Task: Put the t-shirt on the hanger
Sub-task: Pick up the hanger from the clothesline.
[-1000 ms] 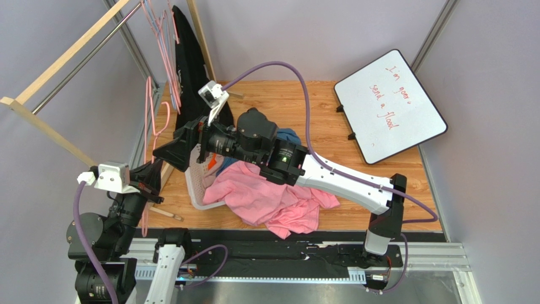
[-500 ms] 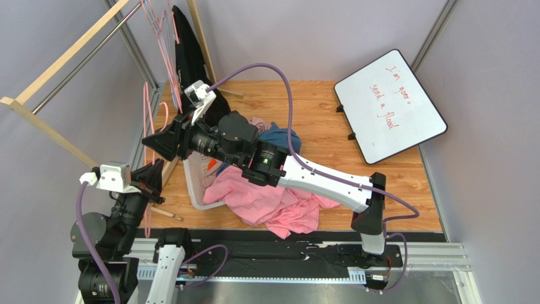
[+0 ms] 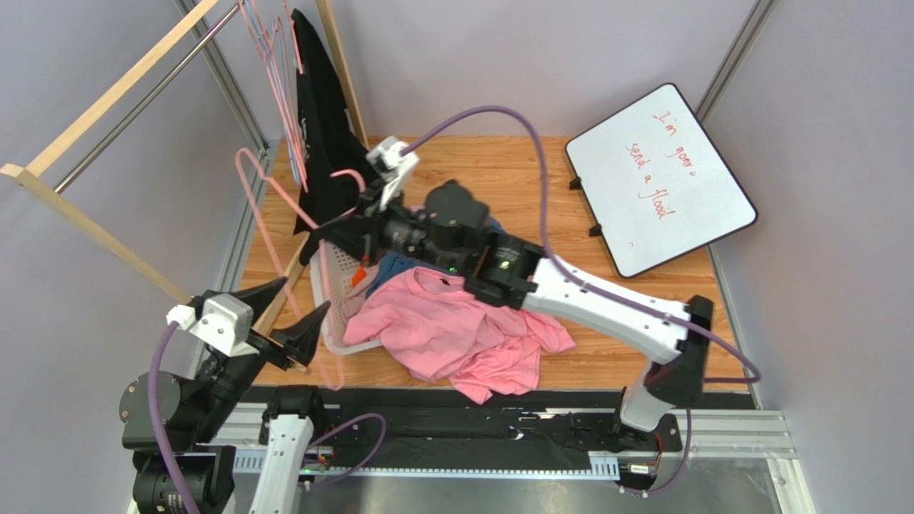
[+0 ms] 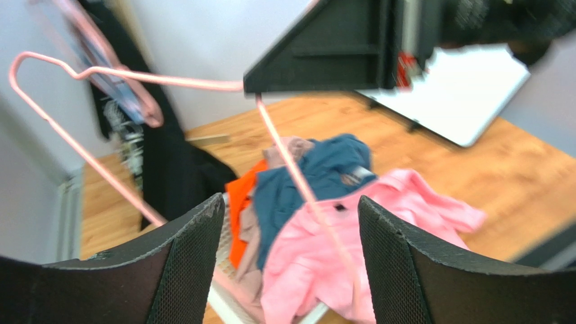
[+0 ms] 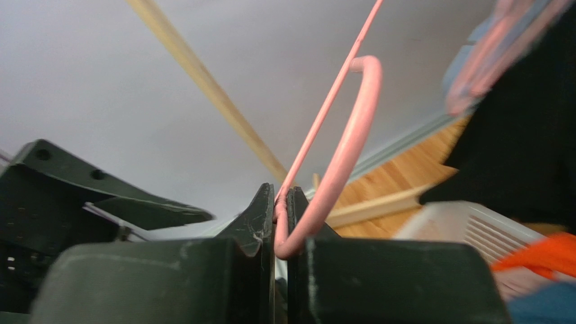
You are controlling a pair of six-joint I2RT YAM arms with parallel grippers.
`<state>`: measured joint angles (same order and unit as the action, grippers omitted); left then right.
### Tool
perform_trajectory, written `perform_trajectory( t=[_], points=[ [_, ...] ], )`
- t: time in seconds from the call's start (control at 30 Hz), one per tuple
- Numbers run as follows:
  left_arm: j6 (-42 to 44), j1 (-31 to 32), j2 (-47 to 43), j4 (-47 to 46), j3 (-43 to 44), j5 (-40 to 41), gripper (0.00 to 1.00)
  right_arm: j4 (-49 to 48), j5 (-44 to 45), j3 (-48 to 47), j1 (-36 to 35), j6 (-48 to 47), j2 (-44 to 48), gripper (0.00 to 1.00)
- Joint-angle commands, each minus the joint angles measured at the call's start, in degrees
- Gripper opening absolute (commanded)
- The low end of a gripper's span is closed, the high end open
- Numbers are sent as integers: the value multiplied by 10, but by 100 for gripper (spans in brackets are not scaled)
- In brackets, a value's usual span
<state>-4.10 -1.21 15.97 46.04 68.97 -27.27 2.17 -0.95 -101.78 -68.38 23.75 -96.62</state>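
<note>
The pink t-shirt (image 3: 451, 332) lies crumpled on the table, spilling from the white basket (image 3: 335, 341); the left wrist view shows the t-shirt (image 4: 392, 236) beyond my open fingers. My right gripper (image 3: 327, 230) is shut on the thin pink hanger (image 3: 255, 152) at the base of its hook and holds it in the air over the basket's left side. In the right wrist view the hanger's hook (image 5: 351, 128) curls up out of the shut right gripper (image 5: 280, 199). My left gripper (image 3: 306, 297) stands open just near of the hanger, with one hanger wire (image 4: 304, 189) crossing between its fingers, untouched.
The basket also holds a blue t-shirt (image 4: 324, 169) and an orange garment (image 4: 240, 209). A long black garment (image 3: 322, 107) and more hangers (image 3: 274, 54) hang from the wooden rack (image 3: 118, 91) at the back left. A whiteboard (image 3: 657, 177) lies at the back right.
My left gripper has opened, let go of the hanger and drawn back toward the near edge. My right gripper has shut on the hanger and carried it to the right.
</note>
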Motion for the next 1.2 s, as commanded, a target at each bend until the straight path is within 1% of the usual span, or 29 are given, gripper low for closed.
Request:
perform_trajectory(
  t=[0.0,0.03,0.07,0.1,0.13,0.17,0.2,0.23,0.27,0.3,0.33,0.4,0.43,0.47,0.5,0.53,0.57,0.6,0.67,0.7,0.73,0.8,0.83,0.9,0.93,1.13,1.17],
  points=[
    [57,0,3,27,15,-177,77,12,-57,72,59,-58,145,0],
    [78,1,6,29,18,-195,78,26,-66,107,65,-73,165,0],
    [91,0,10,28,27,-230,78,34,-80,123,73,-99,204,0],
    [104,0,22,31,34,-245,78,45,-119,134,83,-113,219,0],
    [131,0,32,36,43,-255,78,81,-135,144,101,-127,237,0],
    [143,0,42,37,61,-269,78,101,-152,160,109,-167,251,0],
    [153,0,69,41,70,-277,78,122,-190,168,117,-190,277,0],
    [187,0,84,49,80,-287,78,178,-208,172,126,-215,288,0],
    [204,1,114,66,103,-314,78,209,-222,177,127,-278,298,0],
    [221,1,130,75,114,-329,78,236,-248,180,127,-300,318,0],
    [257,1,145,85,138,-359,78,287,-259,183,127,-321,325,0],
    [297,1,190,125,163,-384,78,331,-271,187,127,-364,344,0],
    [334,1,204,140,186,-400,78,368,-271,189,126,-377,349,0],
    [356,1,229,175,196,-408,78,382,-269,194,127,-389,354,0],
    [409,2,241,198,205,-415,77,395,-269,194,126,-424,358,0],
    [439,2,252,221,219,-420,78,435,-274,191,127,-443,360,0],
    [462,2,268,253,221,-416,78,453,-274,181,126,-460,358,0],
    [501,9,275,265,222,-409,78,476,-274,179,127,-475,358,0],
    [537,47,293,288,222,-360,78,495,-282,174,126,-494,357,0],
    [550,111,300,290,221,-331,78,507,-282,171,126,-504,358,0],
    [552,145,306,289,221,-262,78,516,-285,166,126,-512,353,0],
    [553,219,327,288,219,-202,78,536,-291,154,126,-524,347,0],
    [551,273,333,277,212,-164,78,538,-292,151,126,-530,344,0],
    [541,309,348,261,201,-141,79,543,-296,147,125,-537,340,0],
    [536,342,355,234,188,-114,79,545,-298,142,125,-545,340,0],
    [531,405,364,124,102,-54,80,558,-269,135,91,-595,347,0],
    [532,429,370,122,95,-46,79,558,-266,134,87,-604,347,0]
  ],
)
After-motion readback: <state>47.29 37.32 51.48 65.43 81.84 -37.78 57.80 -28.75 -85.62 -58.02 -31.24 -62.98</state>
